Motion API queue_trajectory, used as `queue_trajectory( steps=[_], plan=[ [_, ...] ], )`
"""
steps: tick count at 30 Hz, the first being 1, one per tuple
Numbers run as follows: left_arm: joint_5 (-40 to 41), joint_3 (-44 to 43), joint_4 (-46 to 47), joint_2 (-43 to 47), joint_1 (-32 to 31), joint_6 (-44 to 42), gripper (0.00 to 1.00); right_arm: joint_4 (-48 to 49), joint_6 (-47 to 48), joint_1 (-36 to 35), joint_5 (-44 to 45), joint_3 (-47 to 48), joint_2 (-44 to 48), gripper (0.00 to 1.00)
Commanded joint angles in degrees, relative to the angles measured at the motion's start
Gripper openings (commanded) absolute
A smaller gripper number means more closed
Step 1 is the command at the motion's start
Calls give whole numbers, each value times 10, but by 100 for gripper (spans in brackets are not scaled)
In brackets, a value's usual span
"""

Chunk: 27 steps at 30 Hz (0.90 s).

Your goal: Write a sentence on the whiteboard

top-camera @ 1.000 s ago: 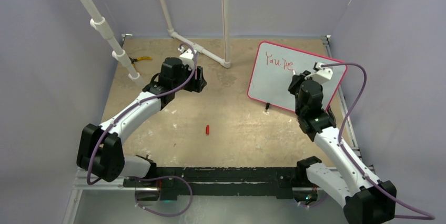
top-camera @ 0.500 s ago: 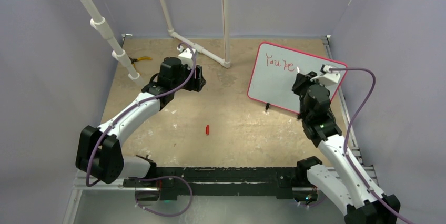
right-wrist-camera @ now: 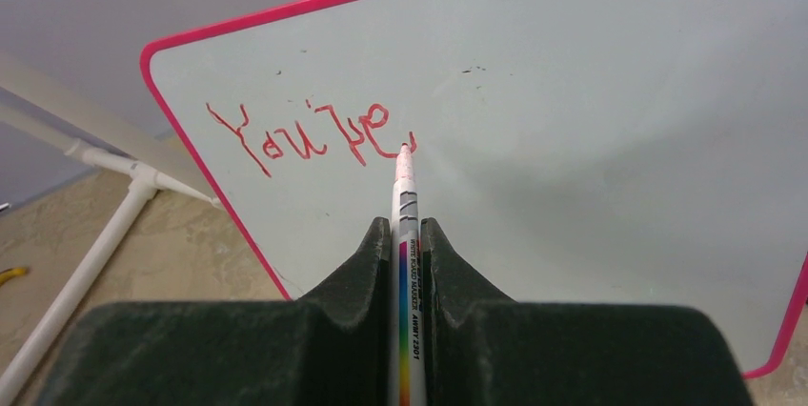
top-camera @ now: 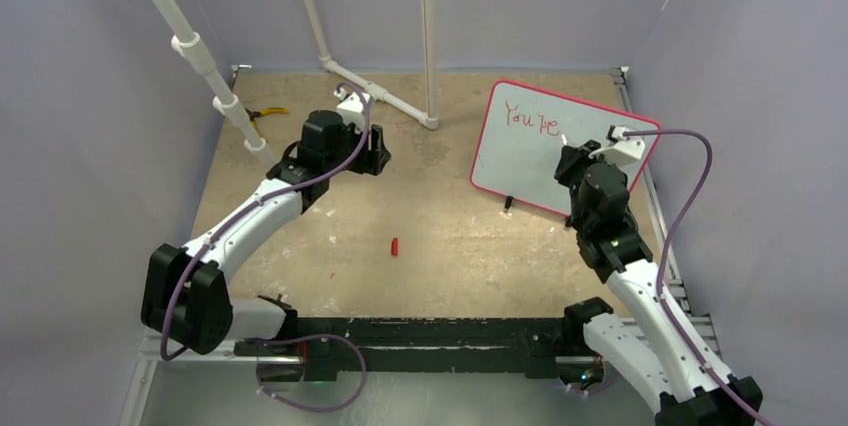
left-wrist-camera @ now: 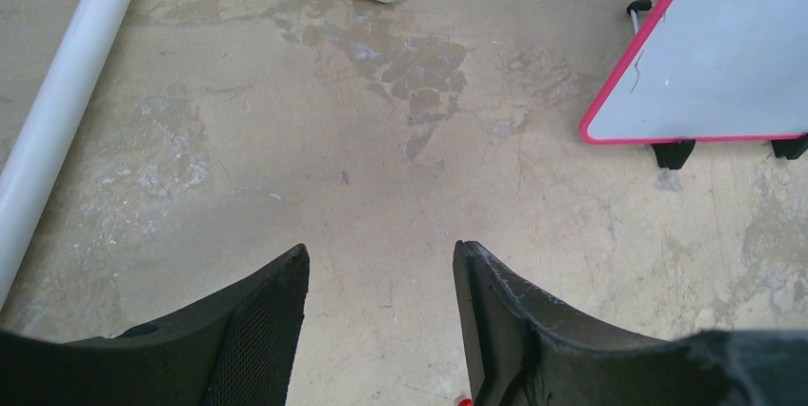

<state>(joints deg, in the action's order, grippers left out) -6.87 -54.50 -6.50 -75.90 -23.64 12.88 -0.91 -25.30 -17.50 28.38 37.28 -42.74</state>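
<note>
**Right gripper with marker at the whiteboard**

The tan counter (top-camera: 440,216) carries the whiteboard (top-camera: 515,161). The board stands tilted on black feet, directly ahead of the right gripper (right-wrist-camera: 407,227) and ahead and to the right of the left gripper (left-wrist-camera: 381,253). White pipes (left-wrist-camera: 57,111) lie ahead and to the left of the left gripper. Its jaws stand apart with nothing between them, above bare counter. The right gripper is clamped on a white marker (right-wrist-camera: 406,187), whose tip is close to the board by the last letter. The sentence (right-wrist-camera: 303,139), in red, reads only "You're", up and left of that tip. A small red cap (top-camera: 394,246) lies on the counter behind the left gripper.
</note>
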Motion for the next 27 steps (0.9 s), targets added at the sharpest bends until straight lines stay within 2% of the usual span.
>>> queue_trajectory(
  steps=[1, 5, 11, 27],
  plan=[
    [5, 2, 25, 24, 1, 4, 57, -4, 2, 7, -10, 23, 4, 0],
    [5, 3, 26, 26, 1, 6, 57, 3, 3, 31, -31, 19, 13, 0],
    [5, 3, 26, 27, 3, 8, 57, 32, 7, 110, -118, 2, 27, 0],
    [7, 2, 24, 26, 3, 4, 57, 37, 0, 128, -137, -10, 25, 0]
  ],
)
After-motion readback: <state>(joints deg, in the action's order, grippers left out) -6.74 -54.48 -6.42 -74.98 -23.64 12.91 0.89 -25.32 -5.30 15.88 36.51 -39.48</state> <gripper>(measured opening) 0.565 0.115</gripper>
